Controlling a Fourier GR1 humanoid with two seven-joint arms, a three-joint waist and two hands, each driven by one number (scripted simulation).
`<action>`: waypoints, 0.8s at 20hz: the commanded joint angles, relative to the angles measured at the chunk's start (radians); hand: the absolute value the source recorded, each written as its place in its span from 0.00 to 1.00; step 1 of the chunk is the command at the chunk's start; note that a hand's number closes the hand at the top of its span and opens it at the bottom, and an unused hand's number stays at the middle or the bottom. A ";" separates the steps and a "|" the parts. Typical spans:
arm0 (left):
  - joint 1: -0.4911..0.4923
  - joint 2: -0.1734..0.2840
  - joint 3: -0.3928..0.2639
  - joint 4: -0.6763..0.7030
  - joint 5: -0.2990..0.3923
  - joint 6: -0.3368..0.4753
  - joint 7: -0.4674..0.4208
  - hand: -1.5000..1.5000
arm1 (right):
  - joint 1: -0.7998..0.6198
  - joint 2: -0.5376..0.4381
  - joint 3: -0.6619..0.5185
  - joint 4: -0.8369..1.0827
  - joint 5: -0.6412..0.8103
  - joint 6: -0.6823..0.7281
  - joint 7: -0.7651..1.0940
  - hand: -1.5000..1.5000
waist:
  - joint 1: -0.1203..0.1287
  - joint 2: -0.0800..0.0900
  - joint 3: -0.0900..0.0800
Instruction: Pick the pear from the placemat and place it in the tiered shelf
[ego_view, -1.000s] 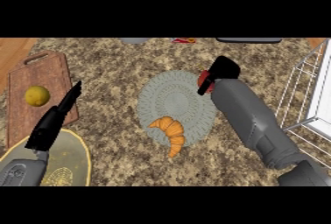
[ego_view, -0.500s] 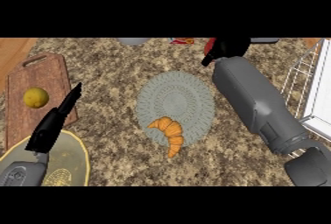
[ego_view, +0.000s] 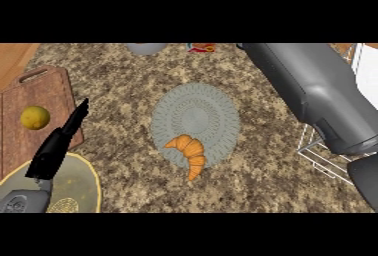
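While the left hand (ego_view: 57, 145) shows plainly at the near left, fingers straight and released with nothing in them, the right hand is cut off past the far edge, so whether it grasps anything cannot be told; only its grey right forearm (ego_view: 317, 95) crosses the right side. At the far left lies one wooden cutting board (ego_view: 29, 100), partly cut by the left edge, with one yellow lemon (ego_view: 35, 117) on it. Near it, one yellow-rimmed plate (ego_view: 81, 185) sits at the near left corner, half hidden under the left arm. Along the far edge, one grey bowl (ego_view: 145, 48) and a small red and yellow thing (ego_view: 201, 48), too cropped to make out, are both cut off. One round grey placemat (ego_view: 196, 125) lies in the middle, with one orange croissant (ego_view: 190, 152) on its near rim, overhanging onto the counter (ego_view: 125, 85). No pear shows on the placemat or anywhere else in view. At the right edge, the white wire shelf (ego_view: 321, 155) is mostly hidden behind the forearm. Half a second ago the right hand was in view near the far edge; it has since gone out of sight, and the forearm now reaches further across the frame. The left hand has not shifted.
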 joint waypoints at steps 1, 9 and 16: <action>0.044 -0.005 -0.003 -0.024 -0.001 -0.004 0.002 0.50 | -0.059 -0.058 -0.021 -0.088 0.014 0.128 0.129 1.00 | -0.008 -0.001 -0.001; 0.052 -0.007 0.016 0.011 -0.007 0.002 -0.037 0.50 | -0.145 -0.154 -0.059 -0.093 0.003 0.399 0.168 1.00 | -0.015 -0.002 -0.002; 0.008 0.006 0.028 0.001 0.000 -0.022 0.024 0.50 | -0.015 -0.270 -0.103 -0.142 -0.037 0.492 0.103 1.00 | -0.024 0.001 0.000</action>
